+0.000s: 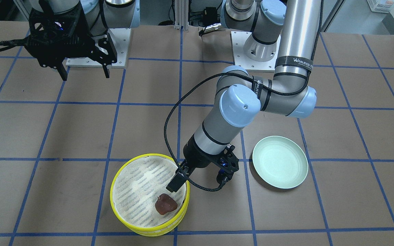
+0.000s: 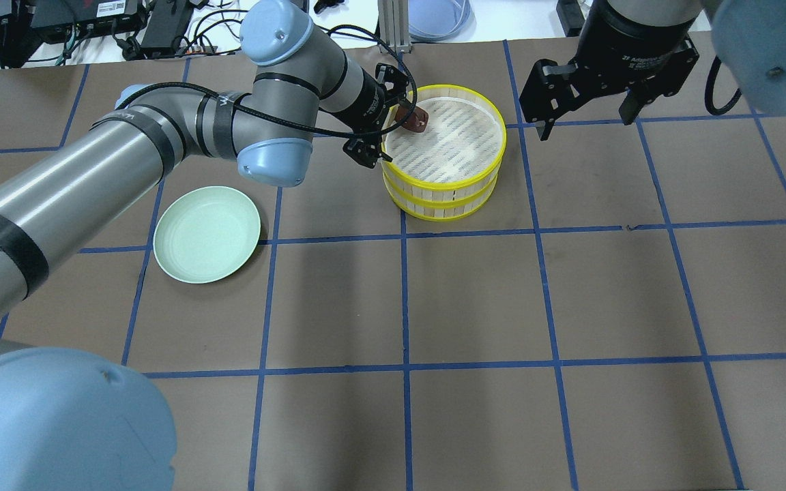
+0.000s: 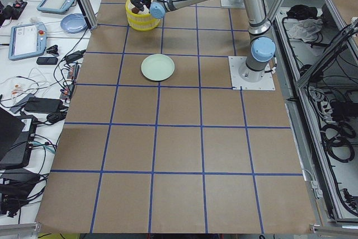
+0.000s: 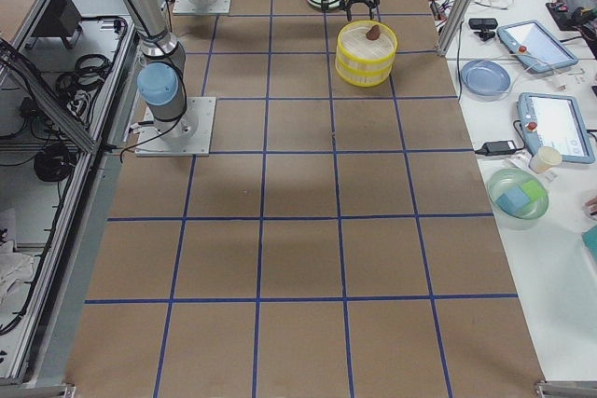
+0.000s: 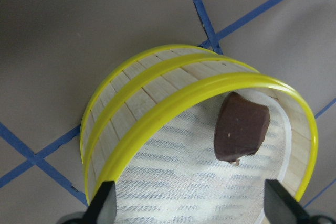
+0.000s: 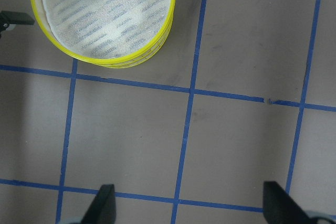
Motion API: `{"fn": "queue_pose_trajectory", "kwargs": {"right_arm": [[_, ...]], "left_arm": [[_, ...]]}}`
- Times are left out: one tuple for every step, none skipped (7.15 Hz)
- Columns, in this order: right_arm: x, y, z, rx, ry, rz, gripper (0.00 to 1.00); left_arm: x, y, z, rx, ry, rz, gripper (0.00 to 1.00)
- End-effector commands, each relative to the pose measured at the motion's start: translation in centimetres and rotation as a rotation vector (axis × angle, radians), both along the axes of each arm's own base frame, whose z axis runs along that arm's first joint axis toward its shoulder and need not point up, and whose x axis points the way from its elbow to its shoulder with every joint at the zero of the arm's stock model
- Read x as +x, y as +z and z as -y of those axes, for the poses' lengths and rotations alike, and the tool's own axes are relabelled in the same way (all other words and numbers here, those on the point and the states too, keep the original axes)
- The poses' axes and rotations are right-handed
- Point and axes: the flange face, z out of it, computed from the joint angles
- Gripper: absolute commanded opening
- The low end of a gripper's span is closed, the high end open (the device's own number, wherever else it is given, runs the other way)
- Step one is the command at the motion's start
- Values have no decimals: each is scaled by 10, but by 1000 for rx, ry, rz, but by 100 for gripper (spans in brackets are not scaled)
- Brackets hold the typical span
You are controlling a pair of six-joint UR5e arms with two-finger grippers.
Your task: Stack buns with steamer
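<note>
Left tool released over top steamer tray; brown bun lies on its liner, near the edge. I'd lift straight up, minding that edge. Right tool released, well apart

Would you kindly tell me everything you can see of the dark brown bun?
The brown bun is a small, rounded, slightly lumpy piece, dark reddish-brown, smooth-looking, with a tiny pale speck on top. It lies on the white striped cloth inside the upper steamer tray, close to the yellow rim rather than in the middle. Only the cloth touches it. The open left gripper hovers just beside it without holding it.
</note>
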Motion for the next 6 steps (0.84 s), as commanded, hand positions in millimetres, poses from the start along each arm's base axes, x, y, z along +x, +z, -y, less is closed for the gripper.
{"fn": "queue_pose_trajectory", "kwargs": {"right_arm": [[0,-1,0,3,0,1,100],[0,-1,0,3,-2,1,100],[0,-1,0,3,-3,1,100],[0,0,-1,2,-2,1,100],[0,-1,0,1,-3,1,100],[0,0,1,-8,-2,2,100]], "left_arm": [[32,25,7,-86,-104,41,97],[62,38,8,-102,-203,85,98],[95,53,3,-75,-282,121,99],[134,73,-1,-65,-343,147,99],[169,87,-7,-69,-434,187,99],[196,95,-18,-48,-554,286,100]]}}
